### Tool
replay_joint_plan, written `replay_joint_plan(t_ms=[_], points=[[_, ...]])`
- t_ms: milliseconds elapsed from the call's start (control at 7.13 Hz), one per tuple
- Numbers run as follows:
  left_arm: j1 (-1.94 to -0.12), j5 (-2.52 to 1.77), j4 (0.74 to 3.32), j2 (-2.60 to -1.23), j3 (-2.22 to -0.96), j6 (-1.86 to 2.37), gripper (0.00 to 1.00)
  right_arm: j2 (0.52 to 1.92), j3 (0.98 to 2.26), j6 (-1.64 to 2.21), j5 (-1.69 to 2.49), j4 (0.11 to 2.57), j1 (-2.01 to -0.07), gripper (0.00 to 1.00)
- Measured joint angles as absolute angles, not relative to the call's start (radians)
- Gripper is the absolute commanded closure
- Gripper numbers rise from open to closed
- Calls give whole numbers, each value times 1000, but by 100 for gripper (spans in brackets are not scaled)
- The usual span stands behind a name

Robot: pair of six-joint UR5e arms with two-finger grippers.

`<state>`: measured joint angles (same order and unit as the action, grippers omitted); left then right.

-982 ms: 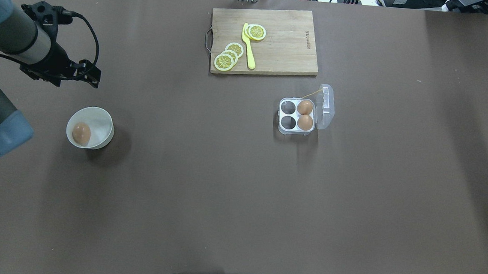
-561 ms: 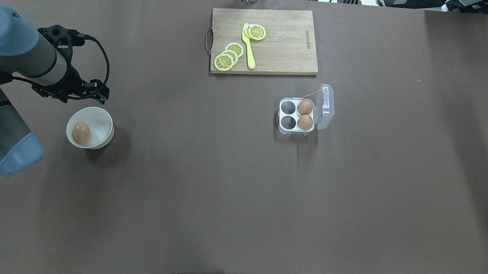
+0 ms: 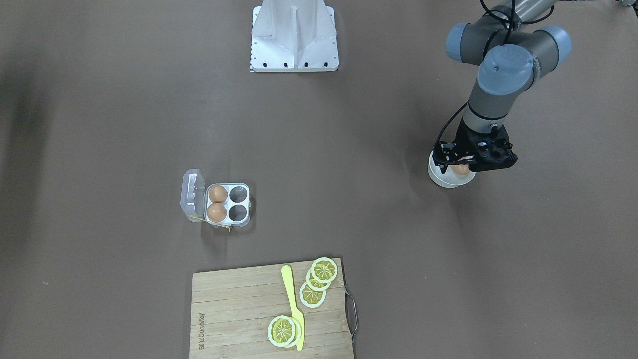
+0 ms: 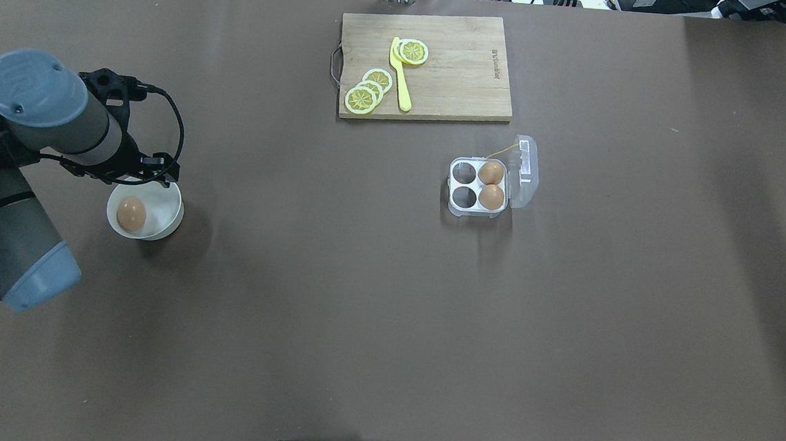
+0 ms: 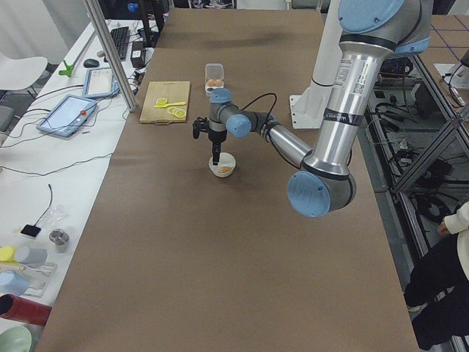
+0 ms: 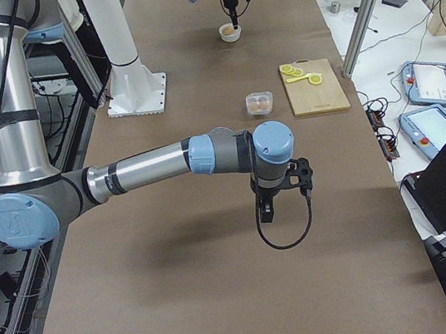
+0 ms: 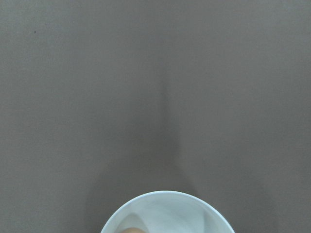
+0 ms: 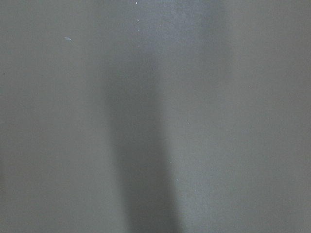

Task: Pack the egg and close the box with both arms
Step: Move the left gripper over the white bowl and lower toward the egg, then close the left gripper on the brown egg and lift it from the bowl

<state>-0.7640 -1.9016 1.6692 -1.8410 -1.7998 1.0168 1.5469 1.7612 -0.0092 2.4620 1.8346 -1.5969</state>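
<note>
One egg lies in a round white bowl at the table's left. The clear box stands right of centre, its lid open to the right. Two eggs fill its right cells and the two left cells are empty. My left gripper points down over the bowl's far rim, just above the egg. I cannot tell if its fingers are open. The left wrist view shows the bowl's rim. My right gripper hangs above bare table. I cannot tell its state.
A wooden cutting board with lemon slices and a yellow knife lies at the far middle, behind the box. A white fixed stand sits at the robot's side of the table.
My left arm has swung toward the near side, from well beyond the bowl to over its far rim. The egg, bowl and box have not moved.
</note>
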Motion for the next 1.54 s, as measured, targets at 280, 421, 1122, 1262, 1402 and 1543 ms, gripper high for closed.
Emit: replay_joint_plan(t_ms=[280,421,1122,1262,1402,1543], points=[[-758,-1897,1668,-1838,-1789,1018,24,1546,1761,-9,2462,1835,-1597,0],[-751,-1896,1668,-1838,-1784,1019,24,1546,1761,-9,2462,1835,-1597,0],[-719,-1893,1664,-1822,-1776,1025,24,1547,1762,-9,2462,1839,-1597,0],[-718,-1893,1664,-1816,-1776,1025,24,1547,1762,-9,2462,1843,-1597,0],[-717,-1893,1664,-1812,-1776,1025,24,1547,1762,-9,2462,1846,-1597,0],[-714,-1893,1664,-1812,-1776,1026,24,1547,1762,-9,2462,1846,-1597,0]])
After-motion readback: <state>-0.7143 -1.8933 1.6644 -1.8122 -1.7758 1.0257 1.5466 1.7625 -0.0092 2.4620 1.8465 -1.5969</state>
